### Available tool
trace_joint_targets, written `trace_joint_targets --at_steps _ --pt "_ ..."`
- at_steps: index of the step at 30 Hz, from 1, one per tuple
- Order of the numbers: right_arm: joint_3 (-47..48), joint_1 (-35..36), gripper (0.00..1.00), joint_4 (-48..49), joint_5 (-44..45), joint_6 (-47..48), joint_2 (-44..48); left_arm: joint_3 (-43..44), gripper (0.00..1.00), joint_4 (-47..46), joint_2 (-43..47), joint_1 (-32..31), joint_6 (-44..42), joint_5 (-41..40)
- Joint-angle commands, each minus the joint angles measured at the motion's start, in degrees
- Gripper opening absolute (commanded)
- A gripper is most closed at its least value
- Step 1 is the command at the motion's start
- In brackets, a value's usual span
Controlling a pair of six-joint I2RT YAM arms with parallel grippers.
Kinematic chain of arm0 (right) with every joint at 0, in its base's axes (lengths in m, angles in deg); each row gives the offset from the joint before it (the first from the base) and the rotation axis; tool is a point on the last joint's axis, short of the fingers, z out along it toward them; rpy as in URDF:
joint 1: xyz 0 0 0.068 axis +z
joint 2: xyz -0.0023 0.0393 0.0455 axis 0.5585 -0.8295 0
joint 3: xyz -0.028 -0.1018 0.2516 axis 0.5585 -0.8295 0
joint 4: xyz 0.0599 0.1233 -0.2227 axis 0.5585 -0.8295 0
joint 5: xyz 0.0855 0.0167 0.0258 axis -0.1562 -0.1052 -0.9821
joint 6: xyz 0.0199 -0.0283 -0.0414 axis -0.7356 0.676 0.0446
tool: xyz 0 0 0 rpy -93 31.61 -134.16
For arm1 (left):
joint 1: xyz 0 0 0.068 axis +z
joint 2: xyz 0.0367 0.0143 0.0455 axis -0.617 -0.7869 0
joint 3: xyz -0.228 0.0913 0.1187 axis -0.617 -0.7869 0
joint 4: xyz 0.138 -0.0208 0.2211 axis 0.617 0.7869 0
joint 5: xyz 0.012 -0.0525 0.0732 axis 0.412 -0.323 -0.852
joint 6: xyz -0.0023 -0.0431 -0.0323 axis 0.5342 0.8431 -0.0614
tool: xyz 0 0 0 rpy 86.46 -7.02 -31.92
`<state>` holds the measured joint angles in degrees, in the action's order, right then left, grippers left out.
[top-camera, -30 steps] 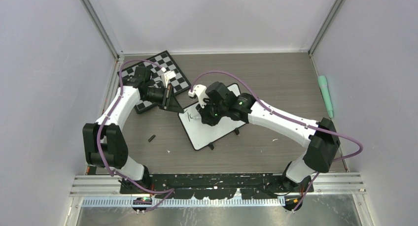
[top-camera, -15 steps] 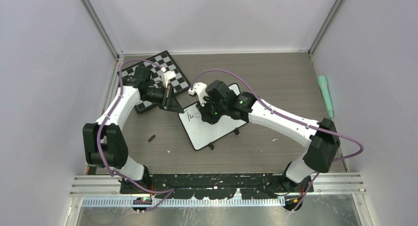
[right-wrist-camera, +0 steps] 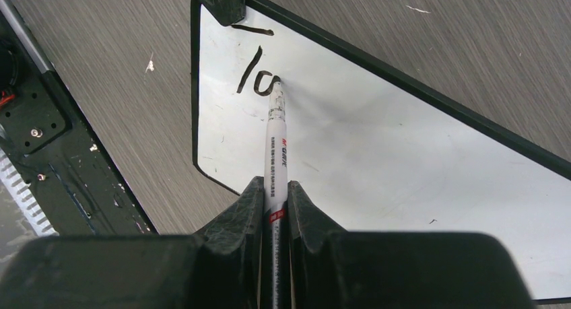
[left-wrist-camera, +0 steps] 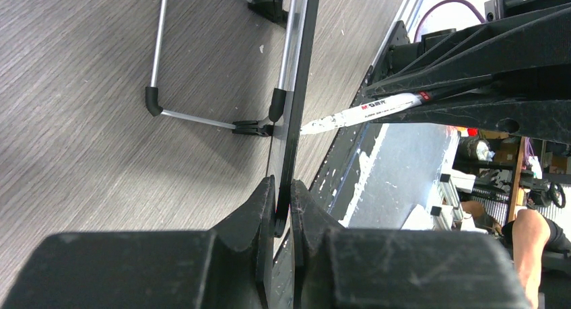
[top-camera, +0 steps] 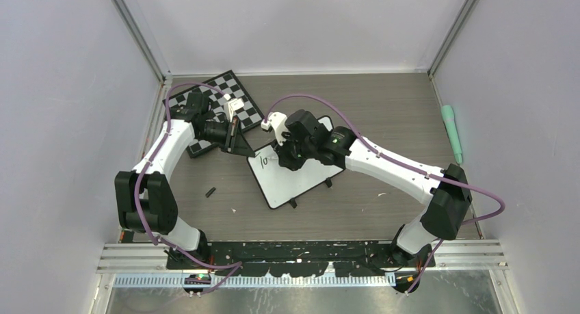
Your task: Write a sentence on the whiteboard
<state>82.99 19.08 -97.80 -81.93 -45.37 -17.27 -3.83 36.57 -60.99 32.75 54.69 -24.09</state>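
White marker [right-wrist-camera: 276, 144], clamped in the right end effector [right-wrist-camera: 275, 188], touches the whiteboard [right-wrist-camera: 404, 161] mid-bench [top-camera: 369, 109] beside the sentence's [right-wrist-camera: 254, 77] first letters; blank board lies rightward. Left end effector [left-wrist-camera: 283, 188] grips the board's corner.

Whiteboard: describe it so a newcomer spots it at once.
On the wooden table, look centre, where both arms meet. The whiteboard sits there askew, left gripper clamped on its edge, right gripper pressing a marker to it. Unlike the checkered chessboard beside it, it is white with a thin black frame.
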Motion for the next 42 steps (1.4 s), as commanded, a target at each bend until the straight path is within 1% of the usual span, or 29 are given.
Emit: trace_joint_targets --at_steps 1,6,9,12,22,35,42 --pt "2.4 0.3 0.0 1.4 0.3 -0.3 0.2 0.4 0.0 1.4 1.2 -0.4 -0.1 -0.7" --pt "-0.4 0.2 0.0 1.6 -3.1 0.0 3.5 0.5 0.0 1.6 1.2 -0.4 -0.4 -0.7" --pt "-2.5 -1.1 0.0 1.7 -5.5 -0.5 5.8 0.5 0.0 1.7 1.2 -0.4 -0.5 -0.8" --pt "-3.5 -2.1 0.0 2.0 -5.7 -1.0 6.4 0.6 0.0 2.0 1.2 -0.4 -1.1 -0.8" --pt "-1.7 -2.2 0.0 3.6 -3.6 -1.5 3.8 2.5 0.0 5.6 -0.3 -0.4 -4.4 -0.2" --pt "-0.2 -2.1 0.0 3.6 -2.5 -1.0 1.2 2.9 0.0 5.6 -1.1 -0.4 -4.8 -0.1" --pt "1.2 -1.9 0.0 3.4 -3.5 -1.0 0.3 2.9 0.0 5.6 -1.2 -0.5 -4.9 -0.5"
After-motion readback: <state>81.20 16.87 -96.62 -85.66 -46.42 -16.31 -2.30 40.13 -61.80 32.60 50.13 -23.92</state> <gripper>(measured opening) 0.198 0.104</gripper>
